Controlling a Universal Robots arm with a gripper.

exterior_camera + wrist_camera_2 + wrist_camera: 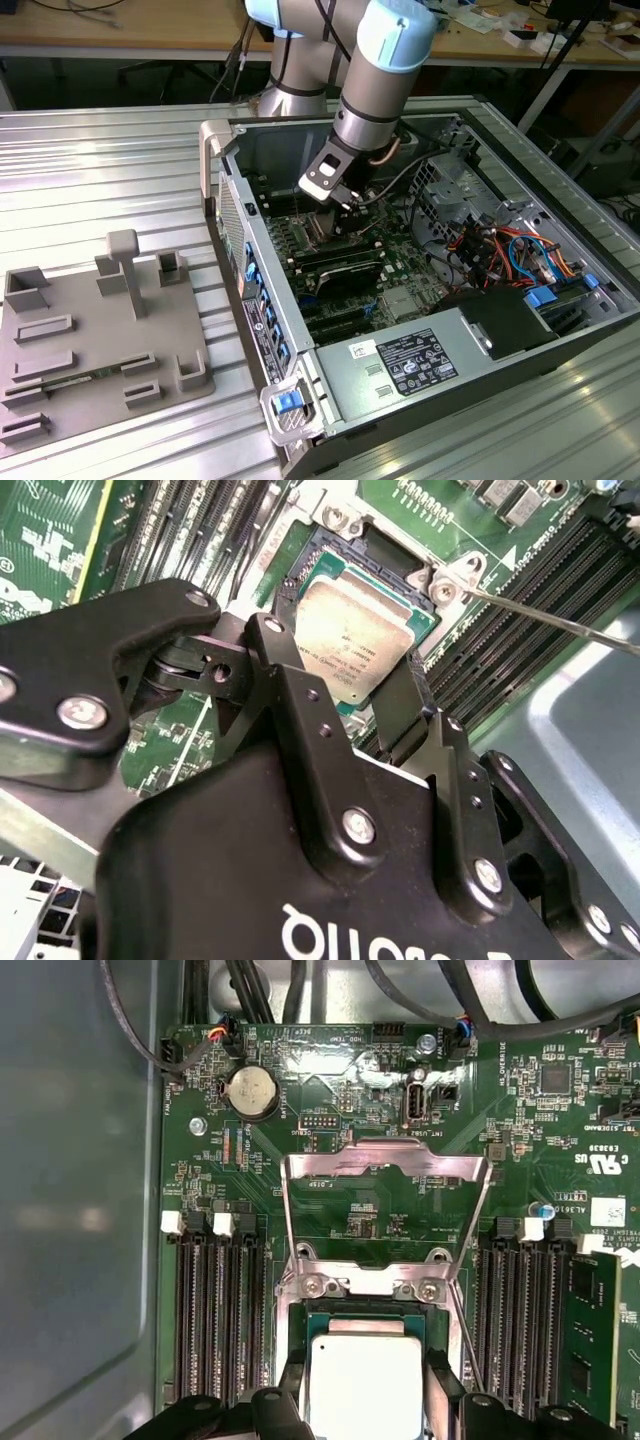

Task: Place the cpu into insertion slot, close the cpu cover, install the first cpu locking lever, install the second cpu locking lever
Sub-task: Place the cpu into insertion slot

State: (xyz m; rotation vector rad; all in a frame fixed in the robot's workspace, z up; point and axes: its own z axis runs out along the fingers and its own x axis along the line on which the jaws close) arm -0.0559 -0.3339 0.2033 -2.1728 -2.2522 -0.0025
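The grey-topped square cpu (365, 1375) lies in the dark metal-rimmed insertion slot (365, 1307), the tool (345, 665) astride it, grip impossible to tell; the silvery hinged cpu cover (385, 1165) is not yet closed.

cpu (365, 1385) cut by edge | insertion slot (375, 552) partly behind tool (338, 655)

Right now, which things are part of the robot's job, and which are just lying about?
Part of the job:
- cpu, lying in the insertion slot
- cpu cover, standing open
- locking lever, a thin rod beside the slot

Just lying about:
- memory slots
- round battery
- power-supply box
- grey tray outside the case
- coloured cables
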